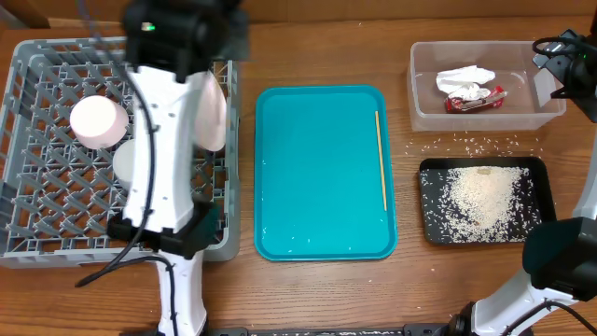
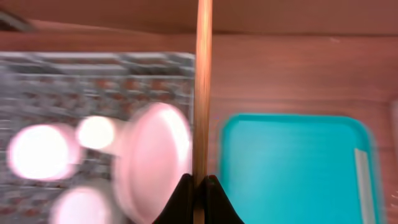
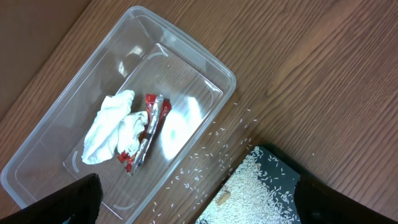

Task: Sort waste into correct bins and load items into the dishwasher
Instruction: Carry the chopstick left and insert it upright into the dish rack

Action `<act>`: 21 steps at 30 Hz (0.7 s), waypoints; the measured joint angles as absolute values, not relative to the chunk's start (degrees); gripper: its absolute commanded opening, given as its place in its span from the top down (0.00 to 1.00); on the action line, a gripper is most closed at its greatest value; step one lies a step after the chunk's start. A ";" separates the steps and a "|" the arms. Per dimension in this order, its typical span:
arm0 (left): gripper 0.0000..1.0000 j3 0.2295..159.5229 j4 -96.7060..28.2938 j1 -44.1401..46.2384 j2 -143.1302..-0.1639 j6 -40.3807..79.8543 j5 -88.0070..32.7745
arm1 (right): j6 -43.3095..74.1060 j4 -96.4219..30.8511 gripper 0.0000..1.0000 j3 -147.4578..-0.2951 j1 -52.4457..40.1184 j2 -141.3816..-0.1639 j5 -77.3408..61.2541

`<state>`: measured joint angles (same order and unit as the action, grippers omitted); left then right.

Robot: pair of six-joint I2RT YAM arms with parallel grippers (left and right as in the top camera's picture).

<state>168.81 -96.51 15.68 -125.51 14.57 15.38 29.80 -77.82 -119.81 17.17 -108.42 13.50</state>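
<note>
My left gripper (image 2: 199,180) is shut on a wooden chopstick (image 2: 201,87), which stands up through the blurred left wrist view above the right edge of the grey dish rack (image 1: 28,84). In the rack are a pink bowl (image 1: 98,121), a pale pink plate (image 1: 214,112) on edge and a white cup (image 2: 96,132). A second chopstick (image 1: 381,159) lies on the teal tray (image 1: 317,177). My right gripper (image 3: 199,205) hangs open above the clear tub (image 3: 186,53), which holds the napkin (image 3: 112,127) and red wrapper (image 3: 148,134). Rice (image 1: 480,196) fills the black tray (image 1: 429,201).
Loose rice grains (image 1: 466,145) lie on the wooden table between the tub and the black tray. My left arm (image 1: 163,140) stretches over the rack and hides part of it. The right arm's base (image 1: 560,261) stands at the table's right front.
</note>
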 measured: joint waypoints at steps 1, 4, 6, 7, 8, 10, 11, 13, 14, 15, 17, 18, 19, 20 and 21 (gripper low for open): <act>0.96 168.81 -96.53 14.22 -125.34 13.37 16.01 | 29.80 -77.82 0.00 -119.81 17.17 -108.42 13.50; 0.96 168.77 -96.53 10.24 -125.36 10.81 16.56 | 29.82 -77.80 0.00 -119.81 17.17 -108.42 13.47; 0.96 168.42 -96.55 7.22 -125.36 8.91 16.19 | 29.82 -77.84 0.00 -119.81 17.17 -108.42 13.47; 0.96 168.24 -96.57 5.45 -125.36 7.86 15.44 | 29.80 -77.84 0.00 -119.81 17.17 -108.42 13.50; 0.96 167.96 -96.60 3.95 -125.36 6.96 14.52 | 29.80 -77.84 0.00 -119.81 17.17 -108.42 13.50; 0.96 166.71 -96.62 0.40 -125.38 4.99 11.60 | 29.80 -77.84 0.00 -119.81 17.17 -108.42 13.50; 0.96 165.88 -96.62 -1.15 -125.38 4.03 9.98 | 29.80 -77.82 0.00 -119.81 17.17 -108.42 13.50; 0.96 163.68 -96.64 -4.05 -125.51 2.63 7.49 | 29.82 -77.84 0.00 -119.81 17.17 -108.42 13.50; 0.96 162.34 -96.64 -5.08 -125.60 2.28 6.68 | 29.78 -77.84 0.00 -119.81 17.17 -108.42 13.47; 0.96 160.77 -96.53 -5.93 -125.71 1.80 5.96 | 29.80 -77.82 0.00 -119.81 17.17 -108.42 13.47; 0.96 157.23 -96.01 -6.81 -126.23 1.17 4.89 | 29.80 -77.82 0.00 -119.81 17.17 -108.42 13.47; 0.96 155.74 -95.66 -6.85 -126.56 0.95 4.62 | 29.80 -77.82 0.00 -119.81 17.17 -108.42 13.50; 0.96 153.95 -95.15 -6.85 -126.96 0.75 4.27 | 29.80 -77.84 0.00 -119.81 17.17 -108.42 13.47; 0.96 152.27 -94.70 -6.76 -127.44 0.51 3.97 | 29.80 -77.84 0.00 -119.81 17.17 -108.42 13.50; 0.96 151.20 -94.52 -6.74 -127.79 0.32 3.62 | 29.82 -77.82 0.00 -119.81 17.17 -108.42 13.47</act>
